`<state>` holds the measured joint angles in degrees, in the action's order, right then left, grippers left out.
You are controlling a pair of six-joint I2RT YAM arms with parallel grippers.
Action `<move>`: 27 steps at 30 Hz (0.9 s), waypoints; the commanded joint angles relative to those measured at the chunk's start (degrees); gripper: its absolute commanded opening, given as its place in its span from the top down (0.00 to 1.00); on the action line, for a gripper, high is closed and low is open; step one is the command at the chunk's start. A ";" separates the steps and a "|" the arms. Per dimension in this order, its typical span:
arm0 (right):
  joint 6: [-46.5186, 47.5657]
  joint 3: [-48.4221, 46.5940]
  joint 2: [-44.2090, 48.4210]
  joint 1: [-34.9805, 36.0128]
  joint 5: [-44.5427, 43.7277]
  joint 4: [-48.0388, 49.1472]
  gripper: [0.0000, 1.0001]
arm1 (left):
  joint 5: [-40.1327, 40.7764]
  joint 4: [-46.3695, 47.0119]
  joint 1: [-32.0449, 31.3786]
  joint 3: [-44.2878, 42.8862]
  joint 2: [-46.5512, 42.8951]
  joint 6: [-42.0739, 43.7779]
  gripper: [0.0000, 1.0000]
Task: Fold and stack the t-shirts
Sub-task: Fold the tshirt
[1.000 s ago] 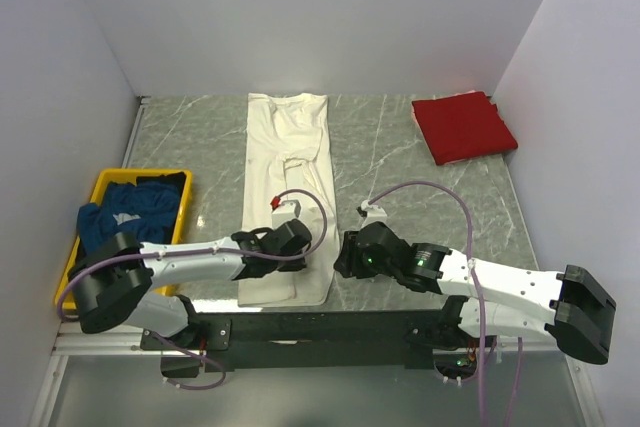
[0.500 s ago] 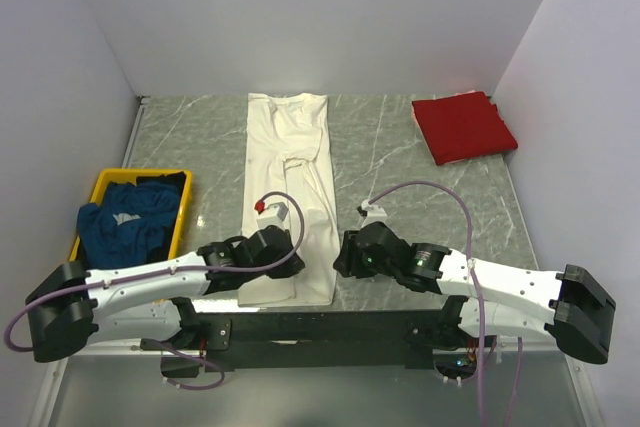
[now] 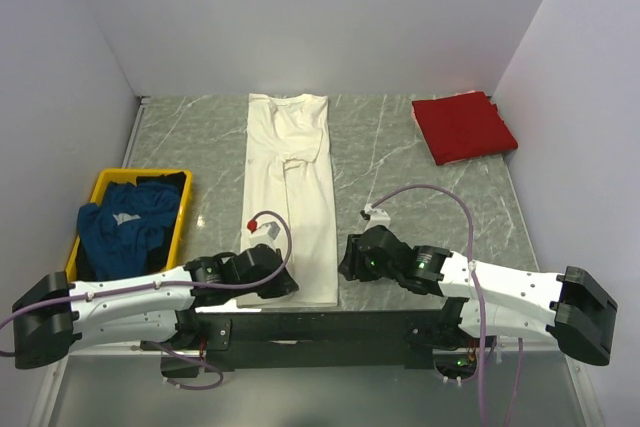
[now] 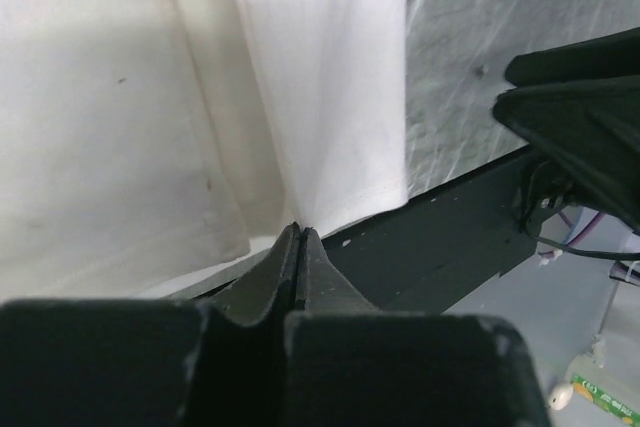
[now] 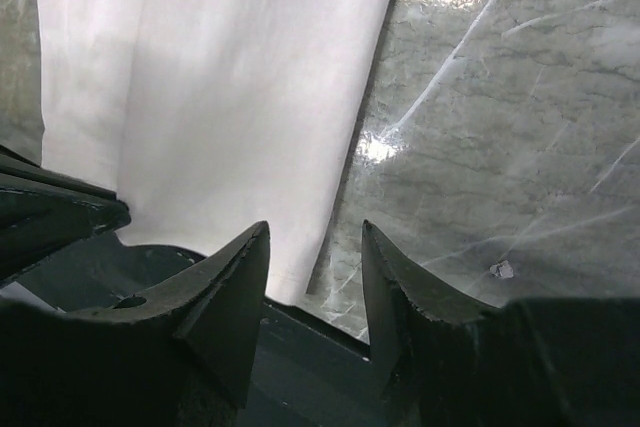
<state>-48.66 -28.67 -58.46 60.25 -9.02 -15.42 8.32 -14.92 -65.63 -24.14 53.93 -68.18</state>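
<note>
At the left, the yellow tray point(image 3: 100, 180) holds the crumpled dark blue t-shirt point(image 3: 125, 222). The left gripper point(image 4: 300, 231) sits low at the middle of the near edge of the cream-white t-shirt point(image 3: 290, 177). Its jaws are pressed together right at the near hem, and I cannot tell whether any cloth is caught between them. That shirt lies in a long strip down the middle of the marble table point(image 3: 380, 147), collar at the far end. The right gripper point(image 5: 315, 234) hovers spread over the shirt's near right edge, holding nothing. The red t-shirt point(image 3: 462, 127) lies folded at the far right, well apart.
</note>
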 commanded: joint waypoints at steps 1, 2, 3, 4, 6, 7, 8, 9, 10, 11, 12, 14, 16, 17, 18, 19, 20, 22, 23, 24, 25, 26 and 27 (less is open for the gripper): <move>-0.82 0.10 1.42 0.48 -2.23 0.04 0.51 | -1.64 -0.37 -1.17 1.20 -0.58 -3.44 1.00; -0.82 0.10 1.33 0.57 -2.23 -0.05 0.51 | -1.55 -0.46 -1.26 1.55 -0.41 -3.88 0.99; -0.82 0.10 1.15 0.48 -2.23 -0.05 0.51 | -1.37 -0.29 -1.35 1.81 -0.23 -4.58 0.99; -0.82 0.19 1.15 0.48 -2.23 -0.14 0.51 | -1.29 -0.29 -1.43 2.25 -0.14 -5.03 1.00; -0.91 0.28 0.80 0.48 -2.23 -0.05 0.51 | -0.67 -0.20 -1.44 2.52 0.03 -6.08 0.99; -0.99 0.36 0.63 0.40 -2.15 -0.05 0.51 | -0.58 -0.11 -1.44 2.87 0.12 -6.43 0.99; -1.08 0.45 0.36 0.57 -2.06 -0.14 0.51 | 0.03 -0.29 -1.52 3.05 0.38 -6.87 1.00; -1.26 0.54 0.27 0.48 -1.80 -0.05 0.51 | 0.21 -0.29 -1.44 3.22 0.38 -7.57 0.99; -1.43 0.98 0.27 0.57 -1.53 0.21 0.51 | 0.30 -0.46 -1.44 3.57 0.38 -7.84 1.00; -1.52 1.15 0.36 0.48 -0.66 0.48 0.51 | 0.56 -0.72 -1.52 3.66 0.30 -8.28 0.99; -1.52 1.33 0.62 0.57 -0.30 1.17 0.51 | 0.82 -0.90 -1.44 3.75 0.38 -8.89 1.00; -2.05 2.12 1.06 0.57 1.18 1.71 0.50 | 0.74 -1.25 -1.44 4.01 0.38 -9.42 0.99; -2.40 2.73 0.98 0.57 2.33 2.59 0.50 | 0.82 -2.04 -1.44 4.01 0.39 -9.78 0.99; -2.49 3.00 0.98 0.66 2.60 2.76 0.50 | 0.91 -2.83 -1.44 3.93 0.12 -9.86 0.95; -2.57 3.18 0.89 0.92 3.38 3.37 0.50 | 0.91 -3.18 -1.44 3.84 -0.05 -9.95 0.81; -2.75 3.70 0.80 1.01 3.74 3.73 0.50 | 0.82 -3.54 -1.52 3.49 -0.40 -9.78 0.79; -3.27 3.97 0.45 1.01 4.18 4.17 0.50 | 0.91 -3.97 -1.52 3.14 -1.36 -9.60 0.74; -3.89 4.93 0.10 1.36 6.19 6.36 0.50 | 1.96 -6.78 -1.70 2.00 -2.60 -9.86 0.68; -4.76 5.28 -0.43 1.54 7.07 7.32 0.50 | 2.49 -7.84 -1.79 1.64 -4.17 -9.95 0.64; -5.30 5.72 -0.87 1.89 7.78 9.51 0.50 | 3.19 -10.63 -1.87 1.29 -4.97 -10.91 0.63; -5.74 6.33 -1.39 2.15 8.74 10.66 0.50 | 5.29 -12.40 -1.87 0.77 -5.93 -11.70 0.64; -6.70 6.60 -2.62 2.50 8.84 11.54 0.50 | 6.35 -14.16 -1.87 0.59 -7.94 -13.01 0.64; -7.23 6.78 -3.24 2.85 10.15 13.03 0.50 | 7.49 -16.00 -1.87 0.59 -9.18 -15.55 0.64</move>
<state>-53.10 -22.76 -59.92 61.93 -1.83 -9.02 10.83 -24.12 -67.16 -20.93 48.38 -78.78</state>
